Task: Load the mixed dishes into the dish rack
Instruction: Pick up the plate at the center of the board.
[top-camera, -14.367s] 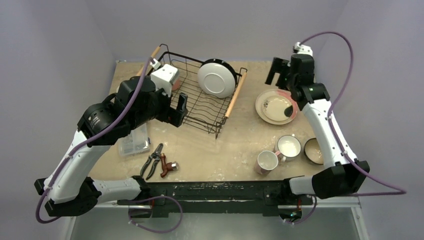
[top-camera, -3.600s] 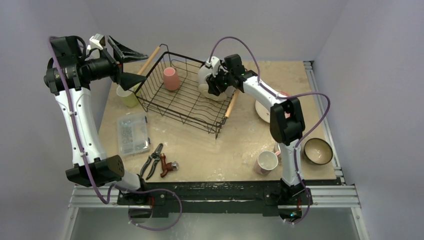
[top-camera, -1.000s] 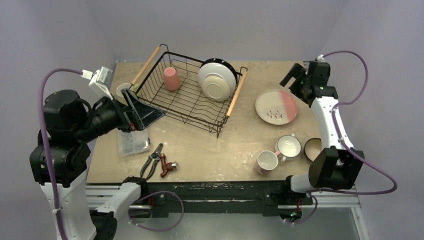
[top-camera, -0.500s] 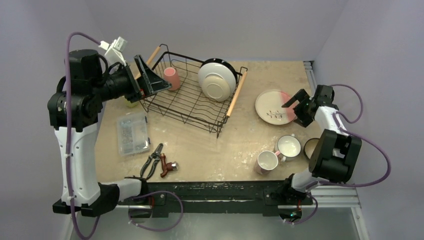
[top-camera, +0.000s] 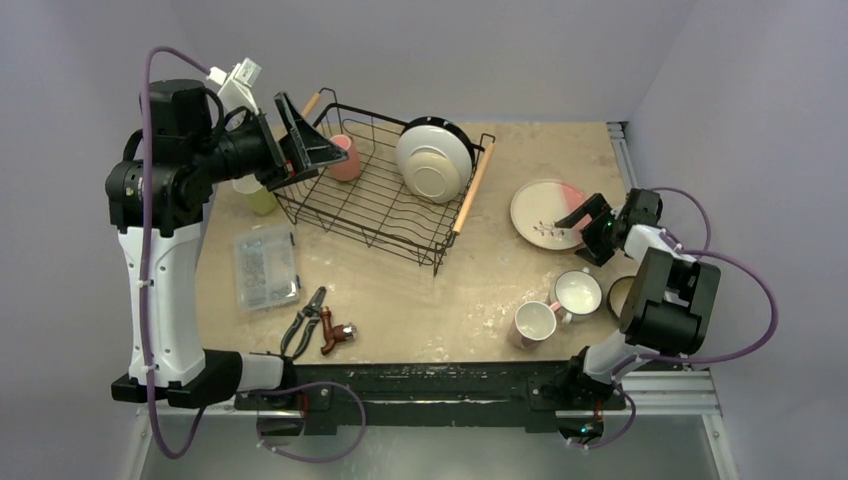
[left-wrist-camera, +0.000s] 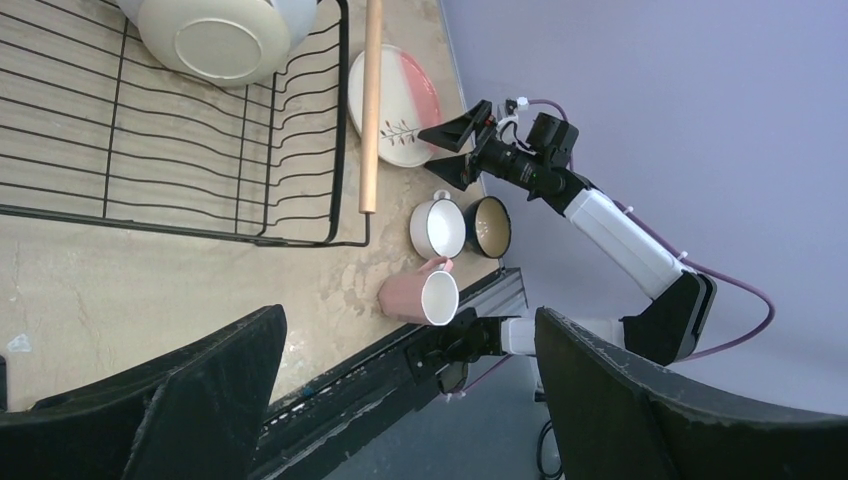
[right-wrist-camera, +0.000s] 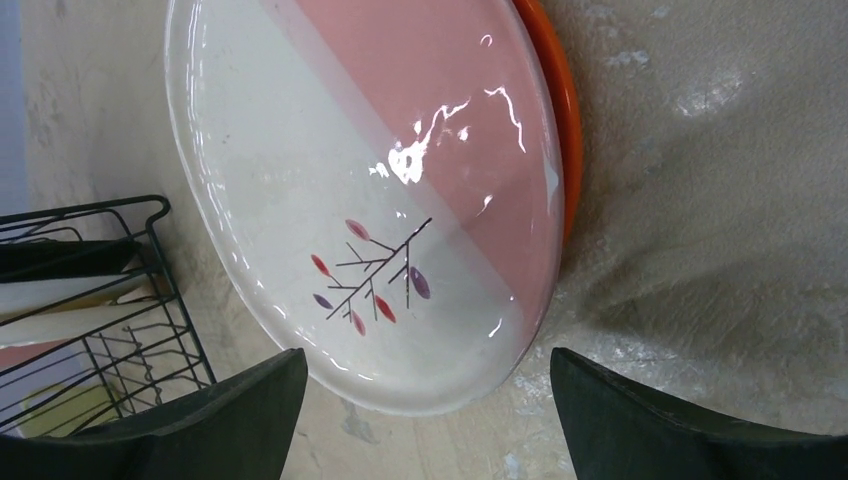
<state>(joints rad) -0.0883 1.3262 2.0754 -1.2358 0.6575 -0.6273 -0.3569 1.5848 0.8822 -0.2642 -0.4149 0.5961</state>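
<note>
Lilac walls enclose a sandy, scuffed table (top-camera: 470, 290). From above, we find the black wire dish rack with wooden rod handles (top-camera: 385, 205) holding a pink ceramic mug (top-camera: 347, 158) and a large cream plate (top-camera: 433, 160) and other dishes propped on edge. Outside it wait a yellow-green mug (top-camera: 258, 198) just beside its left handle, a cream-and-pink twig-patterned plate (top-camera: 545, 210), a white mug (top-camera: 578, 292), a second pink mug (top-camera: 535, 322) and a small dark bowl (top-camera: 619, 295). Our left hand (top-camera: 310, 150) hovers at the rack's far-left corner, our right hand (top-camera: 588, 228) at the patterned plate's right edge

Through the left wrist we see that hand released, nothing between its fingers

Through the right wrist, that hand is likewise spread and empty, low over the patterned plate, which rests on a glossy orange plate (right-wrist-camera: 566, 120). We judge at least four pieces loaded, six to go
</note>
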